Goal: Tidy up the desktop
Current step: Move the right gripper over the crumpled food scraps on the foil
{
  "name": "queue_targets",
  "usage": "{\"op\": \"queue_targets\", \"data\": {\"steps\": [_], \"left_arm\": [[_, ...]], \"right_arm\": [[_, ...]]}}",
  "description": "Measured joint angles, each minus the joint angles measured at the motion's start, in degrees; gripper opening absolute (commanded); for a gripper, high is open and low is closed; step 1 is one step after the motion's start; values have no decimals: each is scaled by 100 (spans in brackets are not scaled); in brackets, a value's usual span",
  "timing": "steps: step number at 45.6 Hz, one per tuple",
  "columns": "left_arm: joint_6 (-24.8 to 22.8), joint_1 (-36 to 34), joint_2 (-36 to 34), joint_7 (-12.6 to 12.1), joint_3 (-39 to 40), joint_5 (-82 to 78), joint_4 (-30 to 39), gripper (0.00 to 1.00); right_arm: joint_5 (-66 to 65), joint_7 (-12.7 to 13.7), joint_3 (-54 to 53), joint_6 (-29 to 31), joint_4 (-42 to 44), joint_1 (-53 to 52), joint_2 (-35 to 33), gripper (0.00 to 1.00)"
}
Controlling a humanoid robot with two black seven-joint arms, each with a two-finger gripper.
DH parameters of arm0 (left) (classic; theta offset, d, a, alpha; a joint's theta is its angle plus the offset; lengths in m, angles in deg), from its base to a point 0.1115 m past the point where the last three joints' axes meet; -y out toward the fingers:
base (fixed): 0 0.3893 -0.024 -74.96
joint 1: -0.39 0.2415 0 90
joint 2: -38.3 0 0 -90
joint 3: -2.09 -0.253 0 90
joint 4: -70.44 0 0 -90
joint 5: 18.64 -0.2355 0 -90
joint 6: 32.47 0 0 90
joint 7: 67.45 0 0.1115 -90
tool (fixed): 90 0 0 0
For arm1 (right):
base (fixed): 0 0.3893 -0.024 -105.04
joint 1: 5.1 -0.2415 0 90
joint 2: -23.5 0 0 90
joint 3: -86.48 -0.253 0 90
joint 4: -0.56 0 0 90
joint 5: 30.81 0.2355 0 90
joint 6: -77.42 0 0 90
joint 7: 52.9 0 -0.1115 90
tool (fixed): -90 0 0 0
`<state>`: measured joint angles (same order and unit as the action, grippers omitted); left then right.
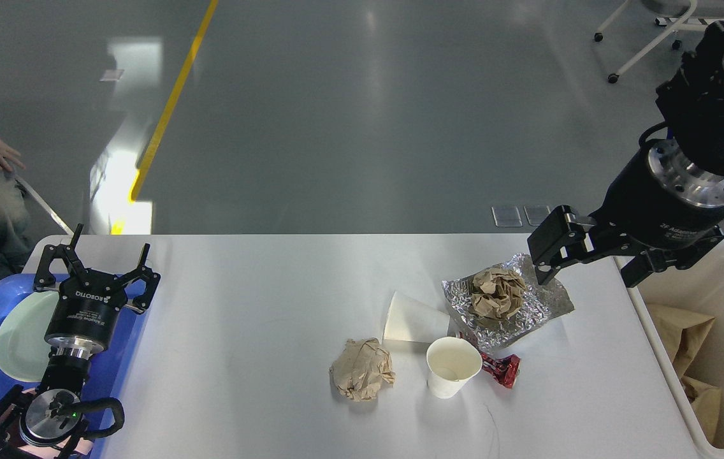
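Head view: desktop [241, 306] centre, still cluttered w/ foil [540, 306], paper wads, cups. Right gripper [582, 258] spread, empty, just beside foil, bin [661, 344] further right. Left gripper [97, 261] spread, left of foil. Next prob: drop onto foil, pinch.

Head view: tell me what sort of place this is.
Probably a robotics lab or test hall: a white desktop stands on a bare grey floor with a yellow floor line, and a wheeled chair base behind.

The left gripper [107, 255] had "ROBOTIQ" in white letters on its black body. The right gripper [588, 255] showed "2F Adaptive" (the rest was too small to read).
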<state>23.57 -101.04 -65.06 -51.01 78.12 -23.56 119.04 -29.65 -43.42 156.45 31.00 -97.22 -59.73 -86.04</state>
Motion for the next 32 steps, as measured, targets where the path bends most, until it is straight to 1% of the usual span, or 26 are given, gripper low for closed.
{"op": "queue_targets", "data": {"steps": [8, 13, 23, 32], "left_arm": [[0, 0, 0, 0, 0, 0, 0, 97], [0, -5, 0, 0, 0, 0, 0, 97], [0, -6, 0, -1, 0, 0, 0, 97], [-3, 0, 0, -1, 0, 0, 0, 97]], "right_arm": [[-81, 0, -45, -459, 222, 484, 162, 100], [-199, -6, -86, -627, 565, 880, 272, 100], [-468, -14, -357, -793, 1788, 2310, 330, 100], [-178, 0, -398, -1308, 2728, 3712, 473, 98]]}}
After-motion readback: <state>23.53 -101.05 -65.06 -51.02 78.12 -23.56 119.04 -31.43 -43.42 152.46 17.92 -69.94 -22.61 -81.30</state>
